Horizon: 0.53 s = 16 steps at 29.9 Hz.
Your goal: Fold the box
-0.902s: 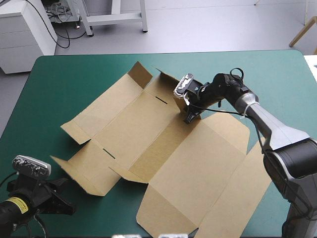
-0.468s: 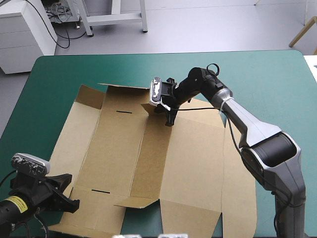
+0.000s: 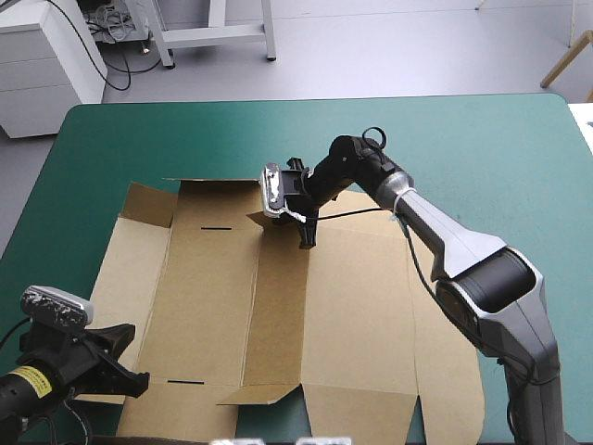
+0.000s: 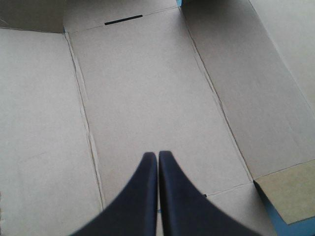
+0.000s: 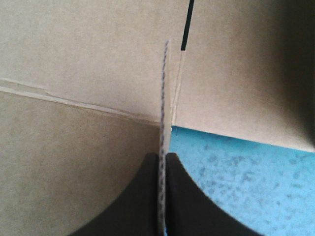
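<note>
Swung round since the earlier frames, the box [image 3: 361, 315] now lies flat and square on the teal-green table [image 3: 500, 158]. Its near-left corner sits under the left gripper [image 4: 157, 156], fingers together on nothing. At the box's far edge the right gripper [image 5: 163, 158] is clamped on an upright flap [image 5: 165, 83]. Both arms can likely reach it now; no walls are raised yet.

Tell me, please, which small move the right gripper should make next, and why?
Probably open the right gripper and let go: it is shut on a raised flap at the far edge of the box, which lies flat and square to the table, reaching the shut left gripper.
</note>
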Available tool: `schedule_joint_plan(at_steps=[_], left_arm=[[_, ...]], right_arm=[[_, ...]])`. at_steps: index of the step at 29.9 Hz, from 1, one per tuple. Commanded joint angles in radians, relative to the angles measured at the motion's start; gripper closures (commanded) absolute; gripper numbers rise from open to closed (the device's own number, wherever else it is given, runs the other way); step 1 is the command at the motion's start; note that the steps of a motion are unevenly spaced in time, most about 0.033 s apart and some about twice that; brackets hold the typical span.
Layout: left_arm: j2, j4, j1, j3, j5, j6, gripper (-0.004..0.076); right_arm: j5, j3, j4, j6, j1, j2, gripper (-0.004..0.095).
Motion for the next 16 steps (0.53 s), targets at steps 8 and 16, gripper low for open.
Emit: schedule_joint_plan(at_steps=[8,16], left_arm=[[0.006,-0.017,-0.001,-0.031,-0.06,0.0,0.0734],[0.006,-0.017,-0.001,-0.031,-0.059,0.0,0.0734]], right_arm=[[-0.011,-0.033,-0.051,0.098,0.01,-0.063,0.0753],[-0.006,-0.038,-0.149,0.211,0.018,-0.077,0.0436]])
